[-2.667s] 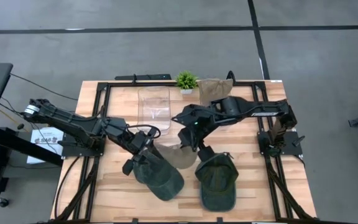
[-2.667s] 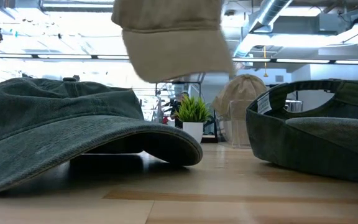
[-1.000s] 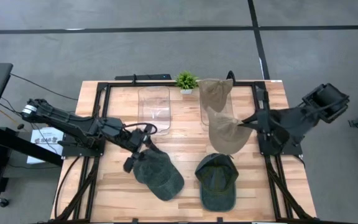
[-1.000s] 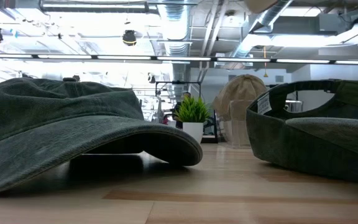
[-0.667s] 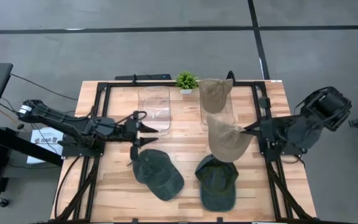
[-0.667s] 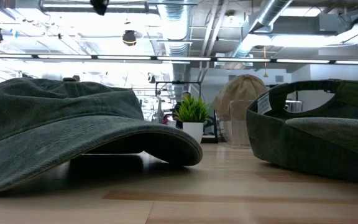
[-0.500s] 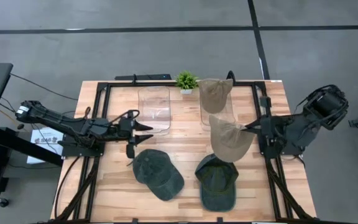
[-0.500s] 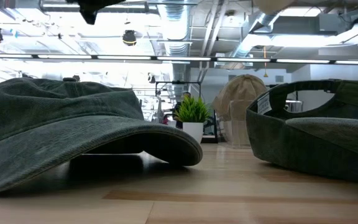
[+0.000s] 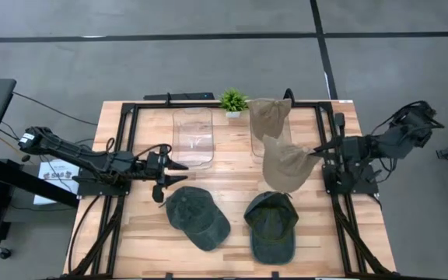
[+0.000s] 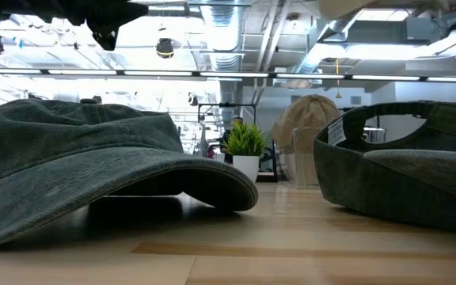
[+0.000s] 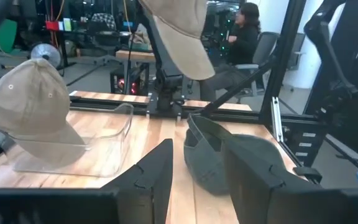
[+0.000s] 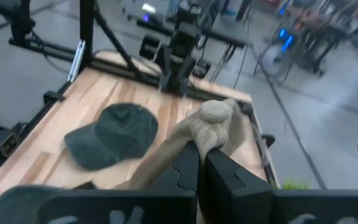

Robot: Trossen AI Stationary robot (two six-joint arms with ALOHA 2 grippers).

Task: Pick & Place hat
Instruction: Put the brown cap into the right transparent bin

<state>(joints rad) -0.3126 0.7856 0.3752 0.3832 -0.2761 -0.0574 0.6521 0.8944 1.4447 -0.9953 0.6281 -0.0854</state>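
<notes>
Tan hat [image 9: 286, 165] hangs in the air over the right side of the worktop [image 9: 232, 233], pinched at its edge by the right gripper [image 9: 316, 151], whose jaws are clamped tight on the fabric; the right wrist view shows the cloth bunched just ahead of the 2 dark fingers [image 12: 188, 163]. It hovers between a second tan hat [image 9: 270, 117], which sits on a clear stand [image 9: 269, 140] at the back of the worktop, and a dark green hat [image 9: 271, 225] lying upside down near the front edge. Another dark green hat [image 9: 197, 217] rests crown up just to its left, the 2 close together but apart. A second clear stand [image 9: 193, 137], with nothing on it, is at the back left, and a small potted plant [image 9: 233, 101] stands between the 2 stands at the rear edge. The left gripper [image 9: 179, 167] is raised over the left half of the worktop, beside the bare stand, its jaws parted and holding nothing. Beyond the worktop, in the left wrist view, a person [image 11: 246, 34] sits in a chair.
</notes>
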